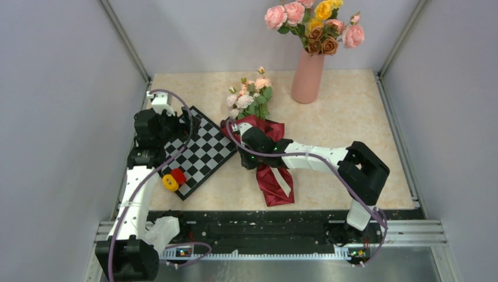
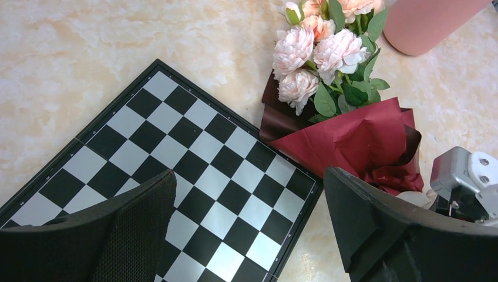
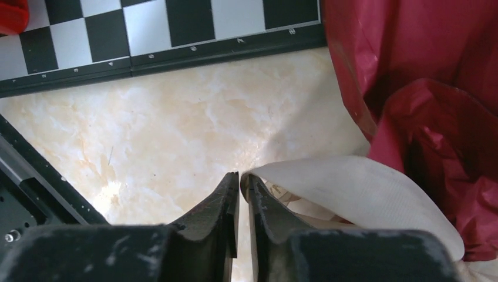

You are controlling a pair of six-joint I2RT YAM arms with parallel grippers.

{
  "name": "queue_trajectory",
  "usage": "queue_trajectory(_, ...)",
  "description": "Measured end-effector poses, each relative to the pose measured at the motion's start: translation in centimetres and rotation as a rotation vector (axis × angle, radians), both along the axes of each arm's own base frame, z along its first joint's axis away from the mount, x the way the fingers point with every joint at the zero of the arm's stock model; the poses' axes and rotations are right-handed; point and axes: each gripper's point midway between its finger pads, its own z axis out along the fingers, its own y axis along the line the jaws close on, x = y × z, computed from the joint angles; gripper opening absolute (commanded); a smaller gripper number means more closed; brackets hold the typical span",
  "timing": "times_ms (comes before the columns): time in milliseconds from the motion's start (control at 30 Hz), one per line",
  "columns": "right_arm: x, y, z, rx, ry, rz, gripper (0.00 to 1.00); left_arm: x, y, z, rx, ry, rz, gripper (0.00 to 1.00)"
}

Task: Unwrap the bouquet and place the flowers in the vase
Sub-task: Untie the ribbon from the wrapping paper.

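Bouquet (image 1: pixel 251 103) laid mid-tabletop (image 1: pixel 352 129), wrapped in dark red paper.
Blooms are turned toward the far vase (image 1: pixel 308 79); chessboard (image 1: pixel 199 151) just left. Left pincer (image 2: pixel 248 175) spread; right pincer (image 3: pixel 239 182) pressed together at the cream ribbon (image 3: pixel 352 188).

- Your overhead view loses the middle of the bouquet (image 1: pixel 271 179) under the right arm (image 1: pixel 311 157); its stems are hidden.
- On the right wrist camera, the cream ribbon (image 3: pixel 352 188) meets the near-closed fingers (image 3: pixel 220 205); you cannot tell whether they pinch it.
- The left wrist view cuts the vase (image 2: pixel 434 23) at the top edge.
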Motion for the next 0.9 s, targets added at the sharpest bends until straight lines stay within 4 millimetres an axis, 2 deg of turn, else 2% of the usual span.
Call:
queue_trajectory(233,-0.9,1.1,1.1,-0.016,-0.059,0.081,0.49,0.0,-0.1,0.0,-0.003,0.000,-0.007,0.99)
queue_trajectory(367,-1.4,0.9,2.2,-0.025,-0.085,0.110,0.61,0.0,-0.1,0.0,-0.003,0.002,-0.007,0.99)
queue_trajectory(467,-1.3,0.0,4.1,-0.022,-0.121,0.098,0.68,0.1,-0.1,-0.3,-0.003,0.008,-0.006,0.99)
queue_trajectory(600,-1.1,-1.3,8.2,0.016,-0.191,0.066,0.74,0.2,-0.1,-0.6,-0.004,0.021,-0.006,0.99)
queue_trajectory(700,-0.8,-2.6,10.6,0.029,-0.238,0.021,0.74,0.3,-0.1,-0.7,-0.004,0.024,-0.006,0.99)
queue_trajectory(800,-0.3,-4.1,11.6,0.022,-0.255,-0.040,0.71,0.3,-0.1,-0.9,-0.004,0.028,-0.007,0.99)
queue_trajectory(900,0.8,-5.8,11.7,0.015,-0.230,-0.112,0.69,0.3,-0.2,-0.9,-0.004,0.029,-0.008,0.99)
